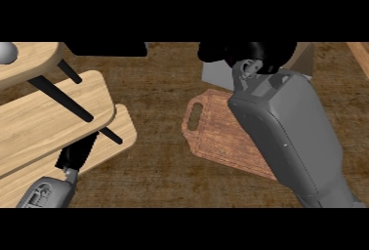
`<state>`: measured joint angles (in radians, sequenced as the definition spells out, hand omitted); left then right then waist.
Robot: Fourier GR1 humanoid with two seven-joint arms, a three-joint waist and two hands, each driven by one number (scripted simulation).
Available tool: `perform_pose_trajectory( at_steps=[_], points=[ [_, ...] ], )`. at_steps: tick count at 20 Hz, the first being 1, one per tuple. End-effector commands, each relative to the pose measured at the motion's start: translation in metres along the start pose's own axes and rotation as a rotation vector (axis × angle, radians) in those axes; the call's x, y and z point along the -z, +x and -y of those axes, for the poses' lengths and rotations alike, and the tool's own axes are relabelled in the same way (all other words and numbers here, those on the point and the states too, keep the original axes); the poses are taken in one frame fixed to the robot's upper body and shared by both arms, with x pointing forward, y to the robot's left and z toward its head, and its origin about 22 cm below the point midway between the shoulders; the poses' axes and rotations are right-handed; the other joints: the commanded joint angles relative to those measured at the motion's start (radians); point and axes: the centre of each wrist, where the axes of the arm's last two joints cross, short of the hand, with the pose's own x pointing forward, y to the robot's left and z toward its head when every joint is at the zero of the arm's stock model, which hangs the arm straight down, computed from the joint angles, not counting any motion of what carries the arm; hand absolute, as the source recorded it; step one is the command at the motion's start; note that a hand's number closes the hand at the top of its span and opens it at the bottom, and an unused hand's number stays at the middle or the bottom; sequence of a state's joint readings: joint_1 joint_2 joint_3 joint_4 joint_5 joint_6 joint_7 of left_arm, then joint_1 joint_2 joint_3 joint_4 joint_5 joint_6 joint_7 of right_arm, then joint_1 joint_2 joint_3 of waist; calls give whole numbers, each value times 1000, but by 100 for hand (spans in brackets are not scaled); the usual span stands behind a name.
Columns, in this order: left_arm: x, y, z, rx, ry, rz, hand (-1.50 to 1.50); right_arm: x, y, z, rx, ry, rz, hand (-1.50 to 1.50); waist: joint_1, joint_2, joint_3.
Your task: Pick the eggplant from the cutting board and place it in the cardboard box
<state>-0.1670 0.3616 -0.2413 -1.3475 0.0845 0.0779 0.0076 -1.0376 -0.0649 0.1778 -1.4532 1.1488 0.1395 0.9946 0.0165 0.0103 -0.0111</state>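
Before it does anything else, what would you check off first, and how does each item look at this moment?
1. Eggplant visible: cannot tell; none shows anywhere.
2. Cutting board bare of the eggplant: ok on the part showing; the right forearm hides the rest.
3. Right hand over the cardboard box: ok, it is at the box's edge.
4. Right hand's hold: cannot tell, its fingers are a dark mass.
5. Left hand out of the way: ok, low at the left by the wooden furniture.
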Motion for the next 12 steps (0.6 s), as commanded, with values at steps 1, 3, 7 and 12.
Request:
perform_pose_trajectory(
  at_steps=[1, 3, 7, 12],
  points=[
    [14, 42, 28, -33, -125, 188, 0, 25, -18, -5, -15, -17, -66, 150, -10, -7, 11],
    [21, 59, 32, -29, -124, 213, 0, 31, -16, -18, -62, -18, -86, 150, -6, -4, 11],
    [11, 46, 39, -35, -129, 202, 0, 48, -29, -26, -94, -13, -78, 150, 3, -6, 11],
    [15, 46, 29, -30, -135, 197, 0, 72, -46, -44, -141, 19, -110, 150, 15, 0, 11]
  ],
)
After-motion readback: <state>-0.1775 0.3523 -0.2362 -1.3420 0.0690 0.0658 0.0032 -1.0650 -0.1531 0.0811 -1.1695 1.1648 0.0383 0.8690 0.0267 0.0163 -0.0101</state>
